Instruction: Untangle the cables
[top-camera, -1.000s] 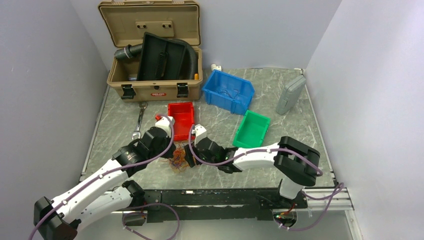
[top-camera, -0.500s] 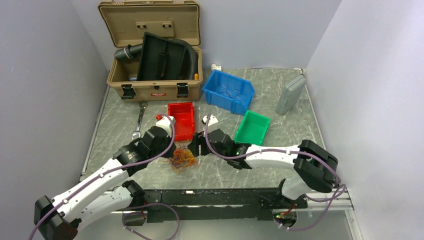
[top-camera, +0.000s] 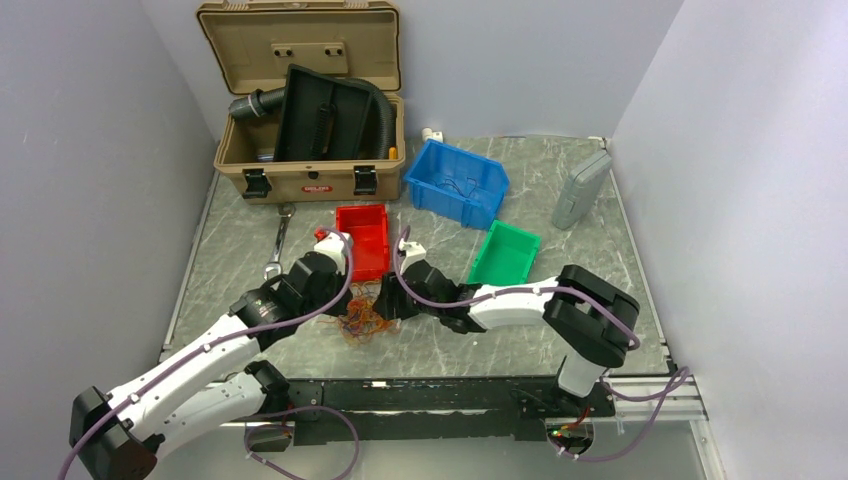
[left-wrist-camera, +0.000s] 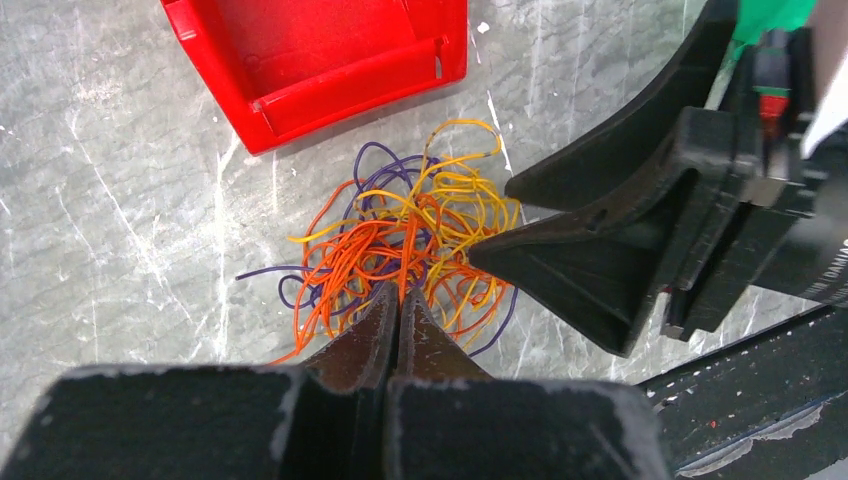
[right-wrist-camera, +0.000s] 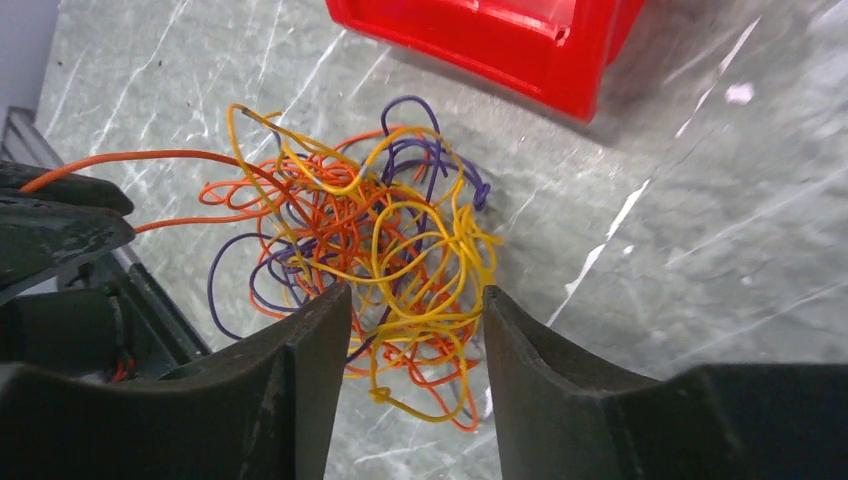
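Here left hand (left-wrist-camera: 398, 300) pinches cables (left-wrist-camera: 410, 240), right hand (right-wrist-camera: 415, 300) straddles them

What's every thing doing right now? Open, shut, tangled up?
cables, tangled in one heap.
left gripper, shut on an orange strand of the cables.
right gripper, open, astride the heap.
toolbox, lid open.
grey case, shut.

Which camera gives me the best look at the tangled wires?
The right wrist view: the cables take up the middle of the frame, with orange, yellow and purple strands easy to tell apart. The left wrist view shows the cables smaller and partly covered. In the top view they are only a small bright clump.
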